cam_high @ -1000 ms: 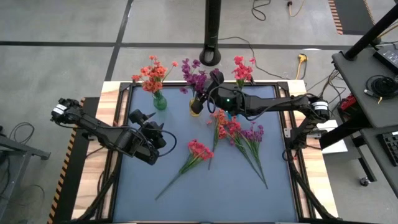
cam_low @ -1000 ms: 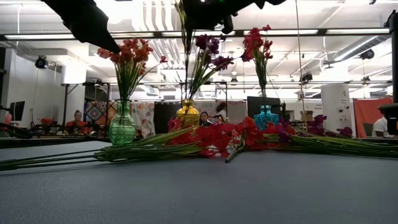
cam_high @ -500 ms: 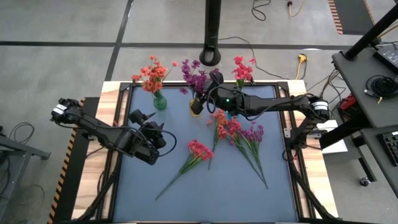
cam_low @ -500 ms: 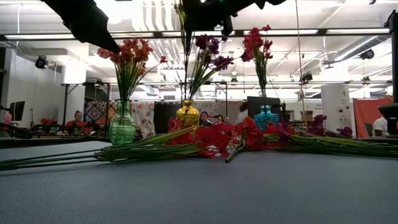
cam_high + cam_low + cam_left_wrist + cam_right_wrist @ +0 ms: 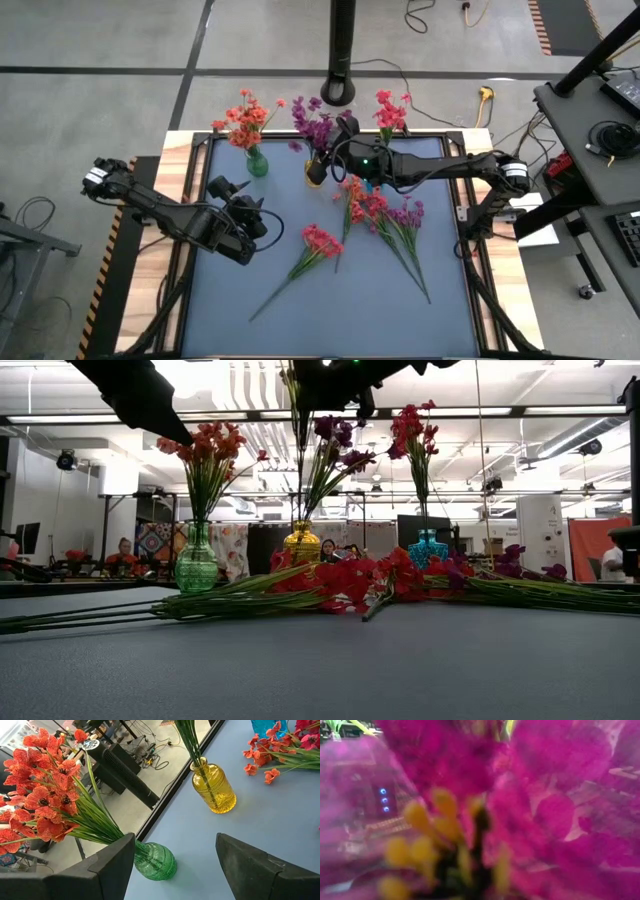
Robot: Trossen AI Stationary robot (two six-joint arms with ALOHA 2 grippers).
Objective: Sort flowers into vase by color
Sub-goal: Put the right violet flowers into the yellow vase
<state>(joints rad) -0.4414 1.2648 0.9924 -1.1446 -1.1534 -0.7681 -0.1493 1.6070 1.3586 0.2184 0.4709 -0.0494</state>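
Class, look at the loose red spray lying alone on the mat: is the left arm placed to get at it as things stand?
Probably yes. The left gripper is open and holds nothing, beside the red spray, with only bare mat between them. The right gripper is far off at the yellow vase, shut.

A black pole base (image 5: 339, 88) and cables (image 5: 420, 12) lie on the floor.

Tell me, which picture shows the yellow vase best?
The left wrist view: the yellow vase shows whole and close, green stems inside. The low view shows it small and far off, the high view mostly hidden under the right gripper. The right wrist view shows mostly magenta petals.
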